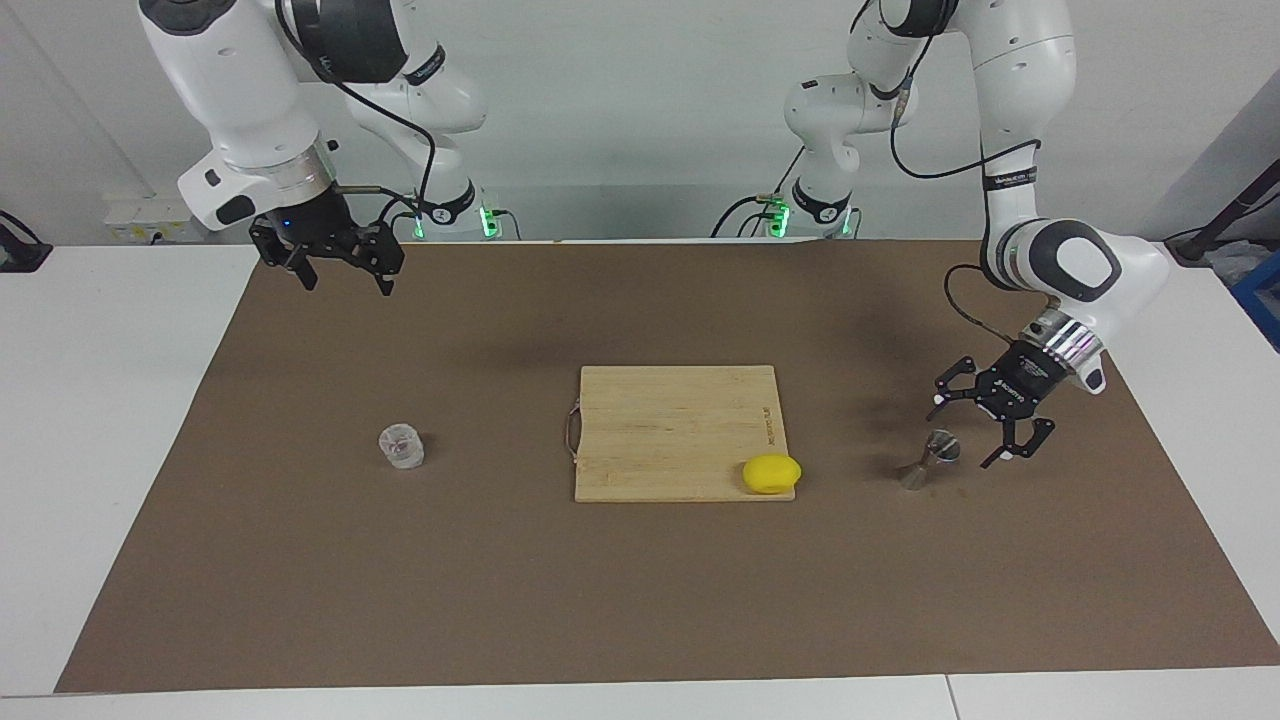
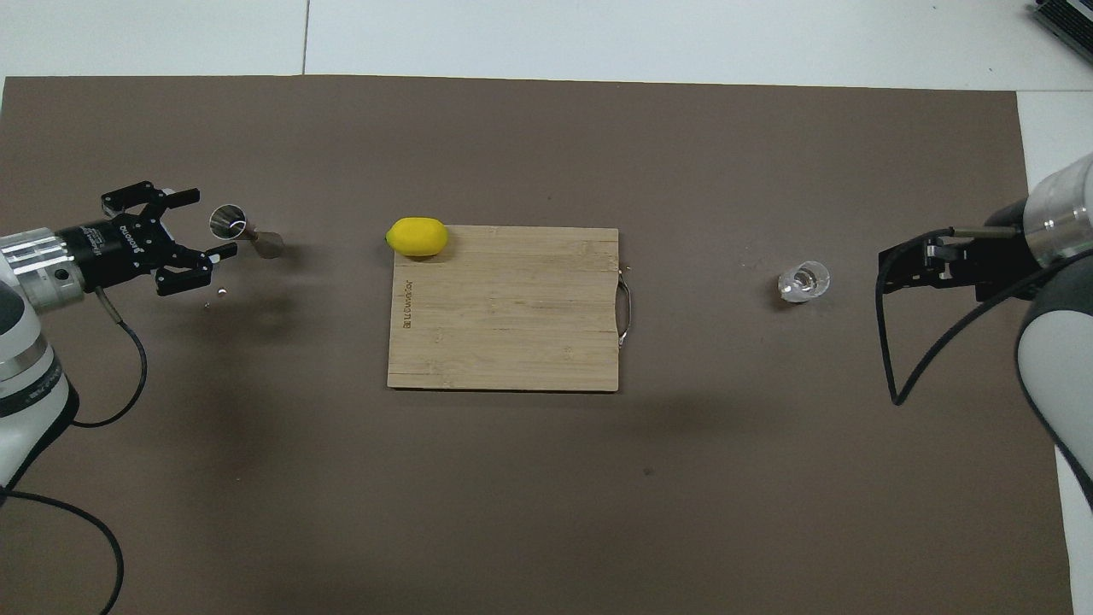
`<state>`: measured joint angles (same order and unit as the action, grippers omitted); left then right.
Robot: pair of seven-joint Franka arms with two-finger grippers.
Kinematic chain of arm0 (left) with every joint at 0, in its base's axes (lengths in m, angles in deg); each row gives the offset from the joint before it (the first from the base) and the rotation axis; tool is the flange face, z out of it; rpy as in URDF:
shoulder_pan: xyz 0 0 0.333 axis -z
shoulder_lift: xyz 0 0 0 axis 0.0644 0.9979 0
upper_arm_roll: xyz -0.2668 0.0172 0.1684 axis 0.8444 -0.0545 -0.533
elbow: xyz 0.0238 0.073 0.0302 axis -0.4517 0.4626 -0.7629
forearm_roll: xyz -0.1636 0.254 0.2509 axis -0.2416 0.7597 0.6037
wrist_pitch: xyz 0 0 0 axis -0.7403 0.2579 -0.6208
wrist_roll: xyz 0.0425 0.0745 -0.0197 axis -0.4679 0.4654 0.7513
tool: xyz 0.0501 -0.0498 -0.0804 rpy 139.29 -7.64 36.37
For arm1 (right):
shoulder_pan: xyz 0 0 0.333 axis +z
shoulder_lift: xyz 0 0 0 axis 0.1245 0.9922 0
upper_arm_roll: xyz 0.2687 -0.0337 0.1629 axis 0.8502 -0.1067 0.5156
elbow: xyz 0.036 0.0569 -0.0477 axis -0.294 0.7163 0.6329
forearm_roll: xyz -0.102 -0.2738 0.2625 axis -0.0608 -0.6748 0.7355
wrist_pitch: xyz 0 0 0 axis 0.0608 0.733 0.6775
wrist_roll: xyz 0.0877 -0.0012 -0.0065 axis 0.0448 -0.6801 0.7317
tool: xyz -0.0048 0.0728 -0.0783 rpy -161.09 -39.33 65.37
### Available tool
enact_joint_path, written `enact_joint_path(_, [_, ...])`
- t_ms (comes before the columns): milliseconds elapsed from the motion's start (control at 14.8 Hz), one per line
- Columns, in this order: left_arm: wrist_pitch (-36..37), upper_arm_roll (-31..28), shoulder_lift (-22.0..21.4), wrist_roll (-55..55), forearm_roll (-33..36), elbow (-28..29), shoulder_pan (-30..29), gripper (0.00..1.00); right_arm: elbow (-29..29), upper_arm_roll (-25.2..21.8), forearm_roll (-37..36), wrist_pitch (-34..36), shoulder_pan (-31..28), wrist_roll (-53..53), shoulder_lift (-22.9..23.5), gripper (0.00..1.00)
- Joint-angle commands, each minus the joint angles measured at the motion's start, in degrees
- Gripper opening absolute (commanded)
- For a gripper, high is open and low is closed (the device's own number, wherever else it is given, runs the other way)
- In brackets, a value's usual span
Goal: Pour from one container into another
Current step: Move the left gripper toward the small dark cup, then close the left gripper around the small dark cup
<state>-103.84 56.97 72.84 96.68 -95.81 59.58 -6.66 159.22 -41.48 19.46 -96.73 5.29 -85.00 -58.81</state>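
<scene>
Brown mat [image 1: 640, 600], left pincer [image 1: 985, 428] open beside jigger [image 1: 928, 460]

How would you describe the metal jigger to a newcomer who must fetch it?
Start at the wooden cutting board mid-table and go past the lemon toward the left arm's end. The jigger stands on the brown mat, at the left claw's open fingers. It alone is silvery and hourglass-shaped.

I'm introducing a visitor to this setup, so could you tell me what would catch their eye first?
Probably the yellow lemon on a corner of the wooden cutting board mid-table. Next, the open left gripper right beside the metal jigger at its end of the brown mat. The clear cup stands alone toward the right arm's end, the open right gripper waiting high above the mat.
</scene>
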Motion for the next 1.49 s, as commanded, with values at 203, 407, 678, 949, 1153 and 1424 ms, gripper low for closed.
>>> enact_joint_path(203, [-4.25,-0.42,0.07,0.24,-2.46,1.26,1.73,1.0,0.4,0.2,0.29,0.31,-0.69,1.28,-0.68,0.99])
enact_joint_path(407, [-4.25,-0.42,0.07,0.24,-2.99,1.52,1.82,0.95,0.4,0.2,0.29,0.31,-0.6,1.28,-0.68,0.99])
enact_joint_path(678, [-4.25,-0.42,-0.02,0.16,-3.78,1.7,2.26,0.88,0.4,0.2,0.29,0.31,-0.69,1.28,-0.68,0.99])
enact_joint_path(949, [-4.25,-0.42,-0.02,0.16,-4.39,1.7,2.53,0.85,0.4,0.2,0.29,0.31,-0.69,1.28,-0.68,0.99])
enact_joint_path(1153, [-4.25,-0.42,-0.02,0.24,-4.39,1.78,2.53,0.82,0.4,0.2,0.29,0.31,-0.6,1.28,-0.68,0.99])
enact_joint_path(1424, [-4.07,-0.42,-0.37,0.24,-4.13,2.49,1.73,0.8,0.4,0.2,0.29,0.31,-0.69,1.28,-0.68,0.99])
